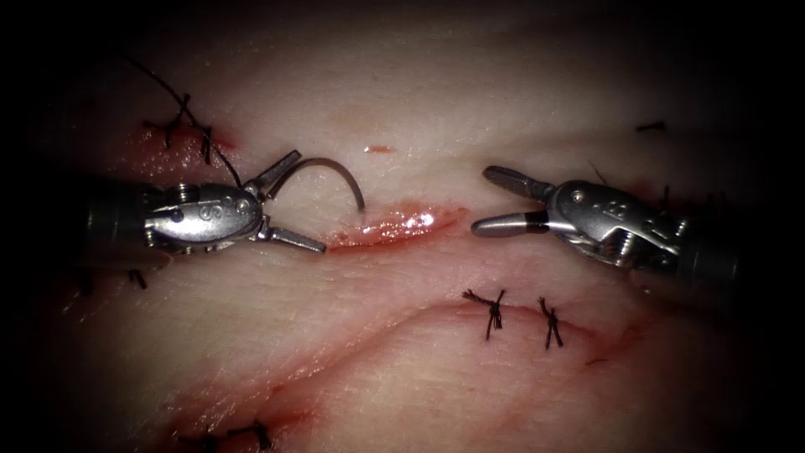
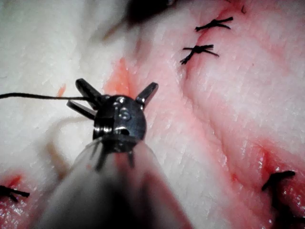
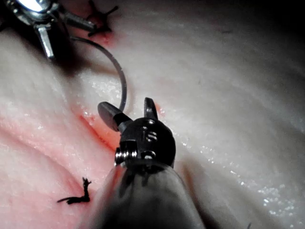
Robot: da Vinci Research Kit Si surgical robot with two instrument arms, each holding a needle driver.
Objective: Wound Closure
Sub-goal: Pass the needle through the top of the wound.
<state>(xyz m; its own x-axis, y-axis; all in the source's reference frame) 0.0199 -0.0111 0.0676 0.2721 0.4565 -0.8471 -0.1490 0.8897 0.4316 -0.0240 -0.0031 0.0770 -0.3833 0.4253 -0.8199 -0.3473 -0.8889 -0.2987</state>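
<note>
The cut (image 1: 394, 226) lies open and wet with red fluid in the middle of the tissue (image 1: 402, 109). My left tool (image 1: 309, 201) stands at the cut's left end, its jaws spread wide. The curved needle (image 1: 331, 168) arcs from near the base of that tool's upper jaw down to the tissue at the cut's left end; I cannot tell whether its point has entered. Black thread (image 1: 201, 130) trails up and left from the needle's tail. My right tool (image 1: 485, 201) sits right of the cut, open and holding nothing. The right wrist view shows the needle (image 3: 116, 67) curving toward the right tool (image 3: 128, 110).
Two knotted stitches (image 1: 495, 309) close a second cut below and to the right. More knots sit at the upper left (image 1: 189, 126) and the lower left (image 1: 243, 432). The thread (image 2: 33, 96) runs taut toward the left tool in the left wrist view.
</note>
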